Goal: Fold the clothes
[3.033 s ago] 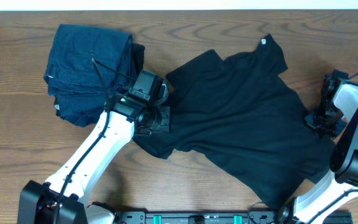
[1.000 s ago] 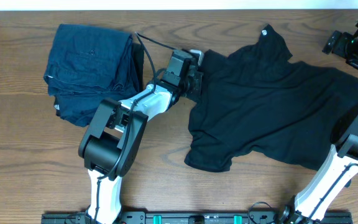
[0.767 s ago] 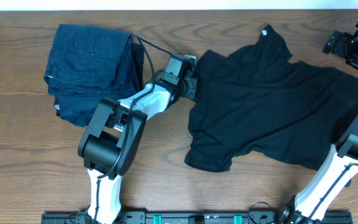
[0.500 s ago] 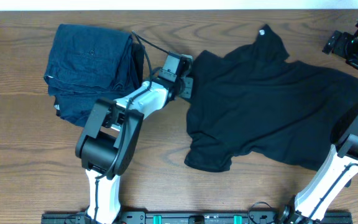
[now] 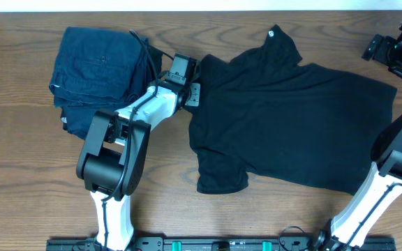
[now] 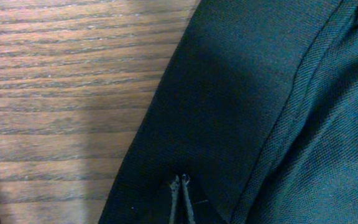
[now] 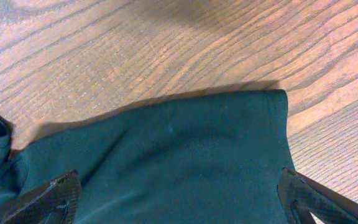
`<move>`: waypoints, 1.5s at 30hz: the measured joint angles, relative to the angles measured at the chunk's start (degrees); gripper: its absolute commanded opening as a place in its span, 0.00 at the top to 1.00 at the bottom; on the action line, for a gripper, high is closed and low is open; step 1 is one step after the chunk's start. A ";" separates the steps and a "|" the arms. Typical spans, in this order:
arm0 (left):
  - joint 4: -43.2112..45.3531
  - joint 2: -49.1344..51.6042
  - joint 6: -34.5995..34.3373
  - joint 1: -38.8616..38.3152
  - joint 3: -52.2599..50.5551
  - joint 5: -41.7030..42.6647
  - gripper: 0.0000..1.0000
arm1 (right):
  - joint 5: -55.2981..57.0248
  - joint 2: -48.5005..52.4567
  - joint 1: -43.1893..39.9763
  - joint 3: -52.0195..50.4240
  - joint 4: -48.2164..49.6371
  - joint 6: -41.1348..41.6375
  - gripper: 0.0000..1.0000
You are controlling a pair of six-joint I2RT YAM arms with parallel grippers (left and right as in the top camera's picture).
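Observation:
The black T-shirt (image 5: 292, 118) lies spread over the right half of the table, with its small white tag (image 5: 272, 33) on the far sleeve. My left gripper (image 5: 192, 93) is at the shirt's left edge, beside its sleeve. In the left wrist view its tips (image 6: 180, 180) are pressed together, shut on the black fabric (image 6: 241, 93). My right gripper (image 5: 388, 52) hangs at the far right corner, jaws wide open. In the right wrist view a straight-edged part of the shirt (image 7: 166, 155) lies below and between its fingers (image 7: 48, 196), held by nothing.
A folded dark blue stack (image 5: 103, 77) sits at the far left, just behind my left arm. Bare wood table (image 5: 271, 216) runs along the front. The right arm's base (image 5: 396, 174) stands at the table's front edge.
My left gripper has moved left toward the blue stack, dragging the shirt with it. The shirt has slid left and lies flatter. The right arm has risen and opened its gripper.

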 measured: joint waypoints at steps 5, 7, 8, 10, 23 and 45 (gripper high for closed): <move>-1.57 -4.79 -0.02 -0.07 -1.07 -1.31 0.93 | 0.00 0.00 0.00 0.00 0.00 0.00 0.01; -1.99 -8.63 -0.02 -0.22 -1.16 -1.53 0.92 | 0.00 0.00 0.00 0.00 0.00 0.02 0.01; -2.34 -11.13 -0.02 -0.42 -1.16 -1.68 0.92 | 0.00 0.00 0.00 0.00 0.00 0.00 0.01; -3.89 -16.63 -0.02 -1.05 -1.16 -1.84 0.92 | 0.00 0.00 0.00 0.00 0.00 0.00 0.01; -12.09 -25.29 1.75 -6.91 -0.68 10.12 0.94 | 0.00 0.00 0.00 0.00 0.00 0.00 0.01; -26.56 14.51 3.43 -7.34 47.36 16.00 0.94 | -0.02 0.00 0.00 0.00 -0.02 0.00 0.01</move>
